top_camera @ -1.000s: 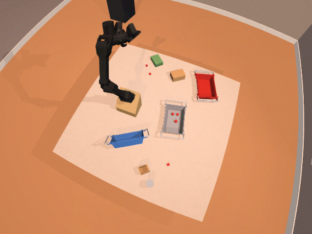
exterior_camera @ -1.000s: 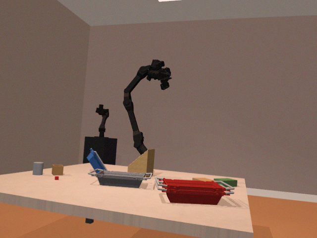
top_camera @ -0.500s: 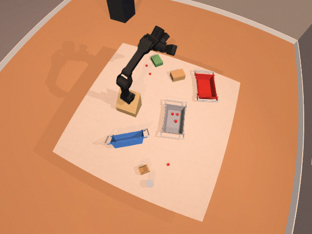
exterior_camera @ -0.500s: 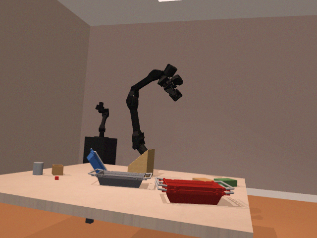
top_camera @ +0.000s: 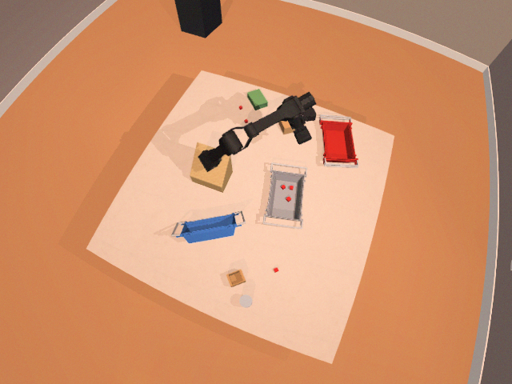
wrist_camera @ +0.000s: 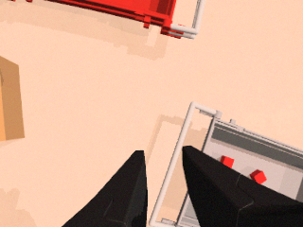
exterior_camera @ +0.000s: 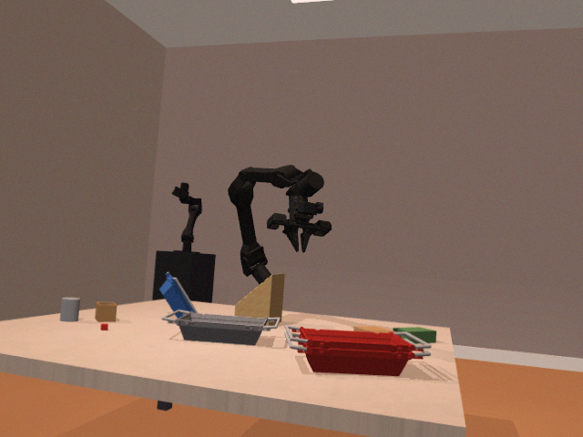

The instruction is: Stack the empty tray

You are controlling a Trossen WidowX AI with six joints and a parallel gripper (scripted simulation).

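Observation:
The grey tray (top_camera: 298, 202) (exterior_camera: 220, 333) (wrist_camera: 256, 144) stands upright with three small red blocks (top_camera: 288, 199) (wrist_camera: 258, 177) inside. Its one wire bar (top_camera: 288, 166) (wrist_camera: 172, 163) and its other wire bar (top_camera: 282, 226) stick out past its ends. The empty blue tray (top_camera: 210, 234) (exterior_camera: 176, 297) is steeply tipped, its bars out. A red tray (top_camera: 338, 140) (exterior_camera: 356, 361) (wrist_camera: 118, 7) stands upright, with doubled rims and bars. My gripper (exterior_camera: 300, 250) (wrist_camera: 163, 157) points down high above the table, empty, its fingers slightly apart. In the overhead view its fingertips are hidden.
A tan wedge block (top_camera: 210, 178) (exterior_camera: 256, 300) is by the arm's base. A green block (top_camera: 257, 98) (exterior_camera: 416, 334) and an orange block (top_camera: 285, 126) (wrist_camera: 10, 104) lie at the back. A small brown box (top_camera: 236, 278) and a grey cylinder (top_camera: 246, 301) stand at the front.

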